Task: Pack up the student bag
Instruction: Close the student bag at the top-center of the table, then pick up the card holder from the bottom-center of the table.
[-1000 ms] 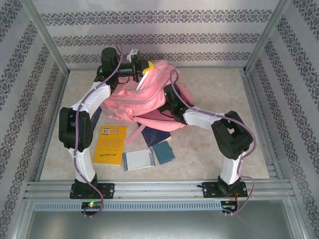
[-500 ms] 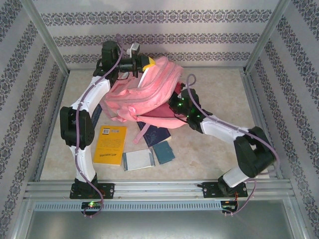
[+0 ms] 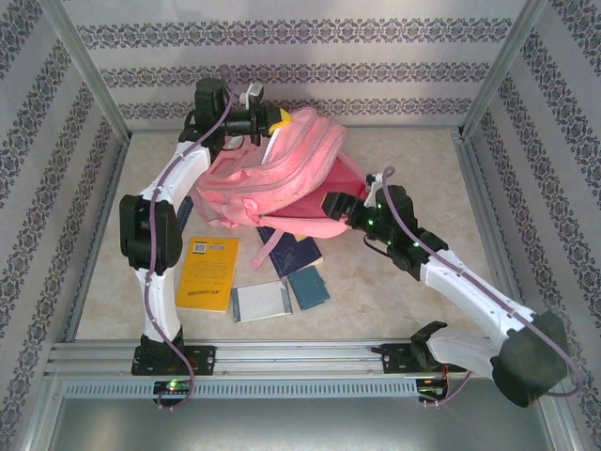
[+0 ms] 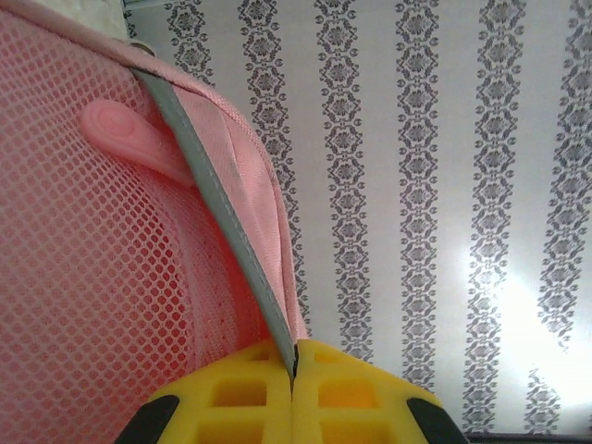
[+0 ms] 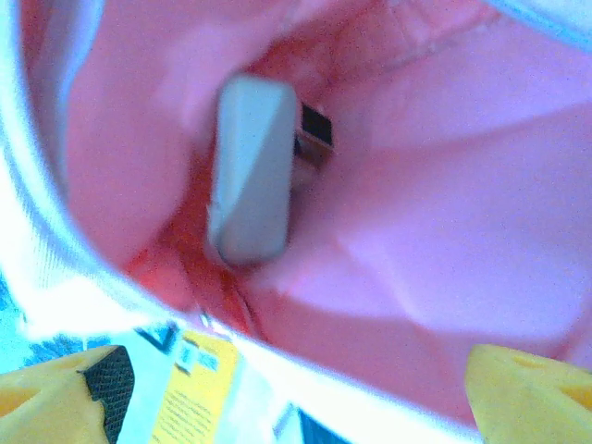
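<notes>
Left arm [image 3: 155, 235]: upper link rises from the base, elbow high, forearm reaching to the far side. Left gripper [image 3: 270, 120] points right at wrist height. In the wrist view its 2 yellow fingers [image 4: 231, 398] are pressed flush together, pinching the grey edge trim of the student bag [image 4: 92, 259].

Right arm [image 3: 470, 291]: stretched low, elbow out by the right rail, forearm running diagonally far-left. Right gripper [image 5: 296, 393] is spread wide, tips at the 2 bottom corners of its wrist view.
</notes>
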